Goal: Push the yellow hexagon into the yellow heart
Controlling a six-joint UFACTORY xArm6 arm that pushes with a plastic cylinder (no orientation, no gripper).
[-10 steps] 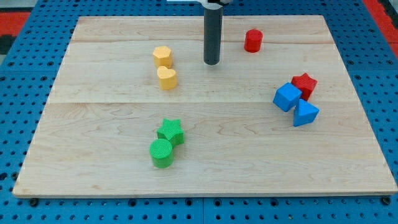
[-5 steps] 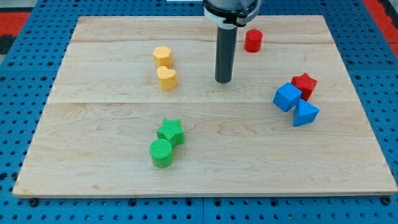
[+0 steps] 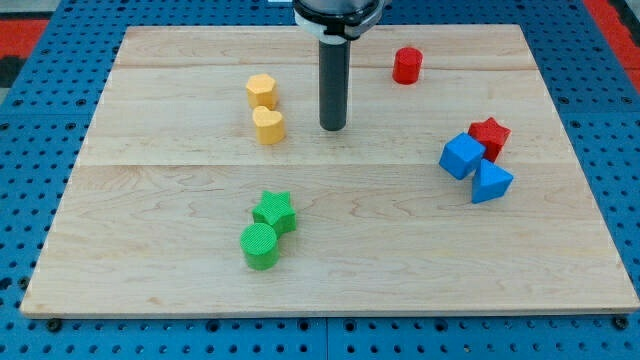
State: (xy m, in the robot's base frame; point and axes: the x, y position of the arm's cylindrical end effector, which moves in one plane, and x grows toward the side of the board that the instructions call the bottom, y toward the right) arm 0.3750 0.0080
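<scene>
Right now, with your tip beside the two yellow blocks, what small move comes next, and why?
Probably swing my tip up and left, above the yellow hexagon. The yellow heart sits just below the hexagon, so a downward push should join them.

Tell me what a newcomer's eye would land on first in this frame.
The dark rod coming down from the view's top, my tip resting on bare board just right of the yellow heart. Next, the yellow hexagon sitting right above that heart, about touching it. Then two tight clusters: green star with green cylinder at lower centre, and blue cube, blue triangle, red star at right.
</scene>
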